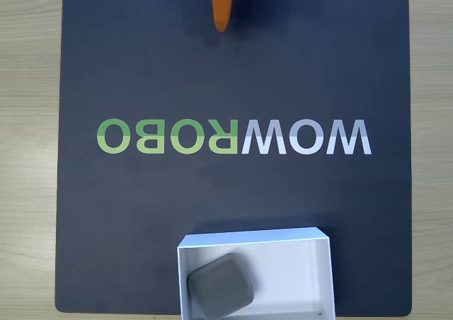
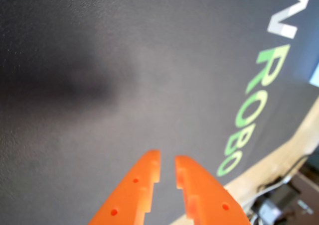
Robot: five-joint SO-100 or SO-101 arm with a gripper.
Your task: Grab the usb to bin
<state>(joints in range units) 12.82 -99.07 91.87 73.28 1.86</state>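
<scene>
Usb (image 1: 221,287) lies inside the bin (image 1: 322,243), toward its left half in the fixed view, tilted a little against the white floor. The bin sits at the near edge of the dark mat (image 1: 141,214), below the printed lettering (image 1: 233,136), and the mat rests on a pale wooden tabletop (image 1: 28,157).

We see our hand (image 2: 167,166) in the wrist view with the two orange fingers (image 2: 137,185) close together, only a narrow slit between the tips and nothing held. In the fixed view the hand pokes in at the top edge (image 1: 221,24), well apart from the bin, over bare mat.

We judge the carrying done, since the block is already in the box, so what remains is to leave things as they are. To do that well, we would keep the arm away from the box, because its thin walls look easy to nudge and a bump could tip it or slide it off the mat. We would also keep the fingers clear of the mat surface, which fills the wrist view and looks near, and bring the arm to rest without sweeping toward the lettering.
</scene>
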